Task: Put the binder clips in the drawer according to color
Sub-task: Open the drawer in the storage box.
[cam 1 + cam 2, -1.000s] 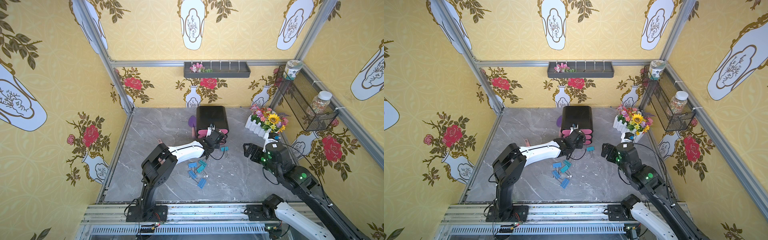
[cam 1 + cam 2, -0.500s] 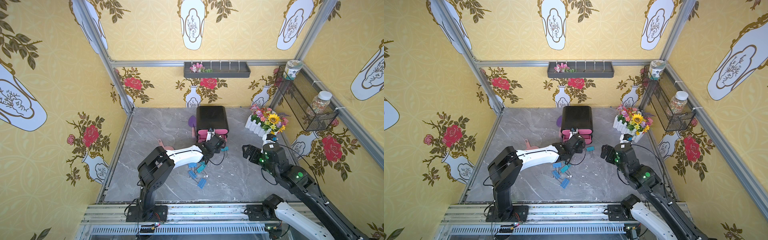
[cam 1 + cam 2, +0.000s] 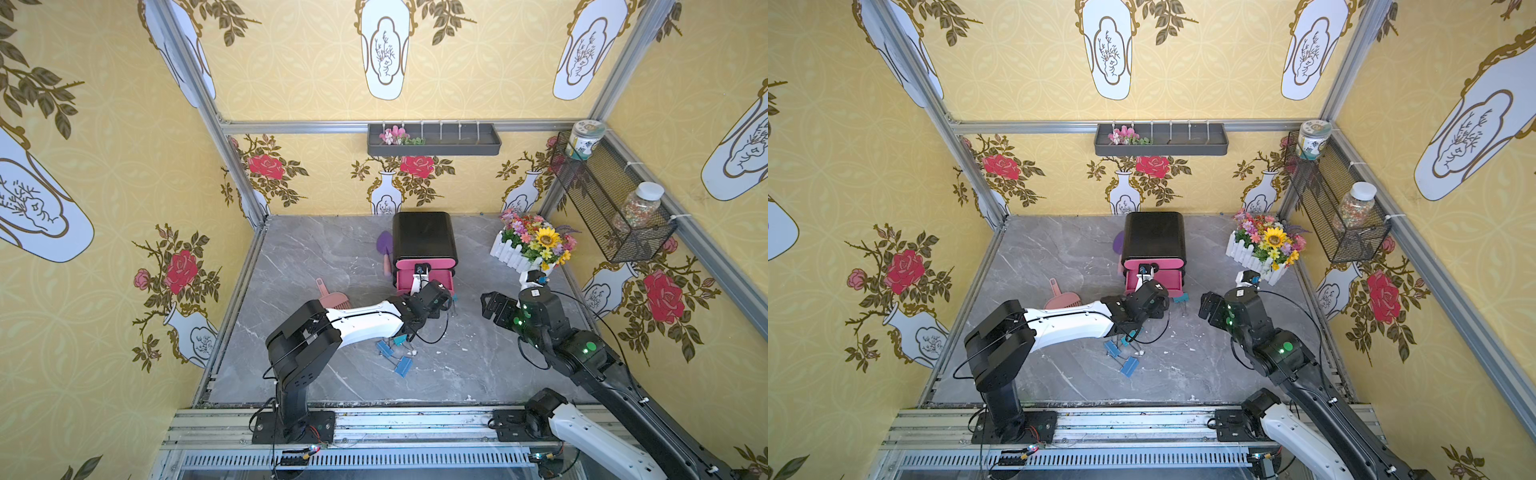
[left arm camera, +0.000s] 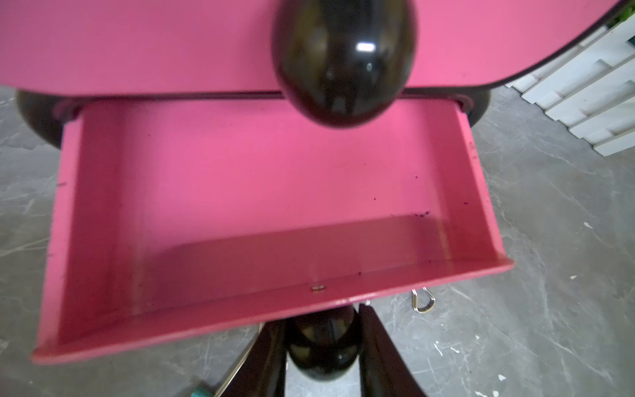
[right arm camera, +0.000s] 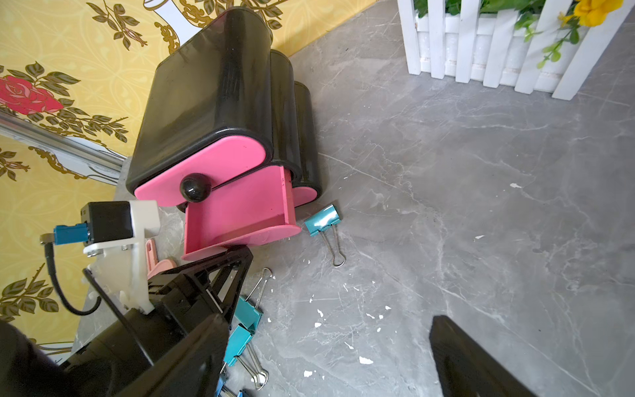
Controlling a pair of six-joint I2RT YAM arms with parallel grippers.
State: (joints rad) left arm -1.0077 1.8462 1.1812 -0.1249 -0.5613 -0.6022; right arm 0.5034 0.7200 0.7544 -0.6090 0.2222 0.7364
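The black cabinet (image 3: pixel 424 237) stands at the back, its middle pink drawer (image 4: pixel 240 192) pulled out and empty inside. My left gripper (image 4: pixel 323 343) is shut on that drawer's round black knob (image 4: pixel 323 338); in a top view the left gripper (image 3: pixel 426 291) sits at the drawer front. The top drawer knob (image 5: pixel 195 186) shows above a closed front. One teal binder clip (image 5: pixel 322 220) lies beside the open drawer. Two more teal clips (image 5: pixel 249 311) and blue clips (image 3: pixel 384 348) lie under my left forearm. My right gripper (image 5: pixel 326 361) hangs open over bare floor, right of the drawer.
A pink dustpan (image 3: pixel 332 297) lies behind my left forearm, and a purple trowel (image 3: pixel 385 245) leans by the cabinet. A white-fenced flower box (image 3: pixel 532 245) stands at the back right, below a wire shelf (image 3: pixel 611 208) with jars. White flecks dot the grey floor (image 5: pixel 481 206).
My left arm has drawn back toward the front with the knob in its grip, and the middle drawer has slid out. The right gripper has drifted only slightly.
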